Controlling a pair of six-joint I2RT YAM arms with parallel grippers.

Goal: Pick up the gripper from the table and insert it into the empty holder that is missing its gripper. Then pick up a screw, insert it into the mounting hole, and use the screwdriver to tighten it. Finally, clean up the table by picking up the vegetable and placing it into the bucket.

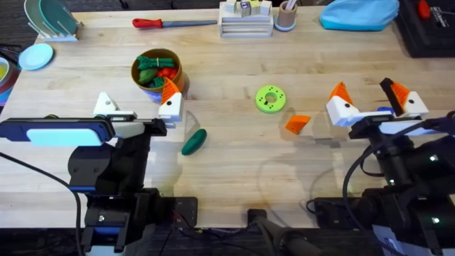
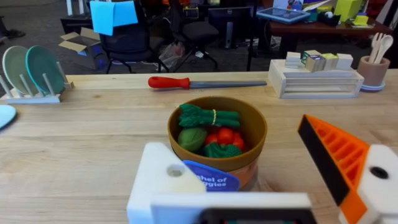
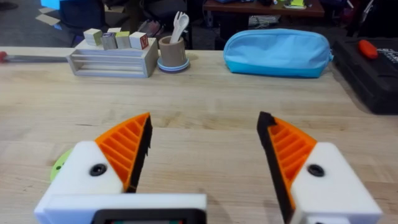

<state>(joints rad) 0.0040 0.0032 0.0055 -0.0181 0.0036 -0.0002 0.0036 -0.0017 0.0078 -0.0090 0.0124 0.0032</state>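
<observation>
Both hands apart, nothing held.
Right hand (image 1: 370,102) should pinch the loose gripper (image 1: 298,124) beside it squarely; left hand's (image 1: 138,110) holder (image 1: 106,105) waits bare.

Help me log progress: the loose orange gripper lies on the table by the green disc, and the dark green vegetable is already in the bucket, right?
Not quite. Overhead, the vegetable lies on the table, outside the bucket. The gripper does lie beside the green disc.

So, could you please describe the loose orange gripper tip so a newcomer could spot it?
Find the flat green disc mid-table; just to its right and nearer the arms lies the gripper. Unlike the other orange wedges, it lies loose on the wood, attached to no white mount.
</observation>
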